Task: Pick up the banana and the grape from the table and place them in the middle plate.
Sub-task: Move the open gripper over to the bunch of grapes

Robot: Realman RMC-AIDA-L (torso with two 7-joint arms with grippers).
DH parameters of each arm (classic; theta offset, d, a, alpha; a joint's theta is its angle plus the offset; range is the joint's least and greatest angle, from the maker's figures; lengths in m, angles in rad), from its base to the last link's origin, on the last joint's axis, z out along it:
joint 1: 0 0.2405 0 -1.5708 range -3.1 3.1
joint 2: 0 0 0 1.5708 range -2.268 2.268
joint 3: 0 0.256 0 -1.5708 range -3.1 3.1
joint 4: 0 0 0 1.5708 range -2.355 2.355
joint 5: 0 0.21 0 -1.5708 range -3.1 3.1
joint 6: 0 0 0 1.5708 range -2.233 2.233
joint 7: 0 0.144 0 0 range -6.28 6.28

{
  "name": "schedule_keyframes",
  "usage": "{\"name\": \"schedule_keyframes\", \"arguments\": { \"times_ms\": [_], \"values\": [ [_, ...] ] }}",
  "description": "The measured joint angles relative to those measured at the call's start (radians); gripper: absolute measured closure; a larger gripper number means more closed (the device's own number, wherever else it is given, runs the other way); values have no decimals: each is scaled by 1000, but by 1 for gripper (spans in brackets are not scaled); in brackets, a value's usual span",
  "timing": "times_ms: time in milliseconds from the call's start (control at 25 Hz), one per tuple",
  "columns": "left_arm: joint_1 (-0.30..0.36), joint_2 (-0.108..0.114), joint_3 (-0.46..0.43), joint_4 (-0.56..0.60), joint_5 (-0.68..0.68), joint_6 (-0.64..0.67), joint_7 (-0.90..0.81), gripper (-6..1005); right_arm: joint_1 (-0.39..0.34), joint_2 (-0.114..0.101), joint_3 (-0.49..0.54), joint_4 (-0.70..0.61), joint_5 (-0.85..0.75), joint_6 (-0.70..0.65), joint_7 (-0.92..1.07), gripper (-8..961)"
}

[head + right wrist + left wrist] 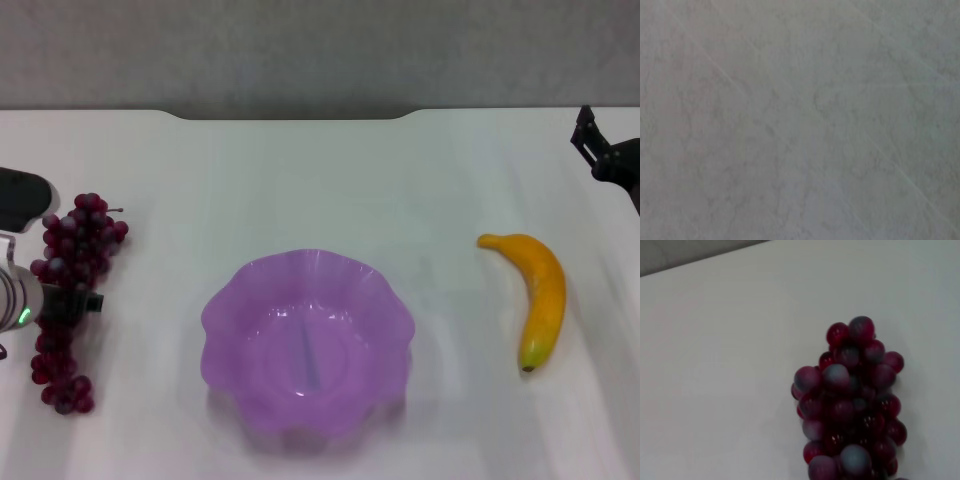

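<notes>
We judge the grape [72,290] pick in hand: left gripper [62,303] sits at the bunch, fingers open; next, lift it to the empty plate [225,315]; right gripper [597,140] idle beyond the banana [541,291]

A translucent purple middle plate [306,345], its scalloped rim catching paler lilac highlights, sits on a plain white table [300,180] edged at the back by a dark notched strip. Right at the black-and-grey left gripper [62,303], which shows a small green light, lies the grape [68,290], a bunch of glossy dark red-purple berries; in the left wrist view the grape [850,405] shows a bluish-grey bloom on several berries. Near the black right gripper [592,140], the banana [535,295] is yellow-orange, turning greenish at its tip, with a dark stem end. The right wrist view shows only mottled grey.
</notes>
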Motion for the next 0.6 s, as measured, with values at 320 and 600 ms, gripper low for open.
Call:
{"name": "schedule_keyframes", "arguments": {
  "times_ms": [320,600],
  "values": [
    [-3,-1,10,-18,-1,-2,-2,146,0,0,0,-1,0,0,0,67],
    [-10,-1,10,-28,-1,4,-12,245,0,0,-1,-1,0,0,1,66]
  ]
}}
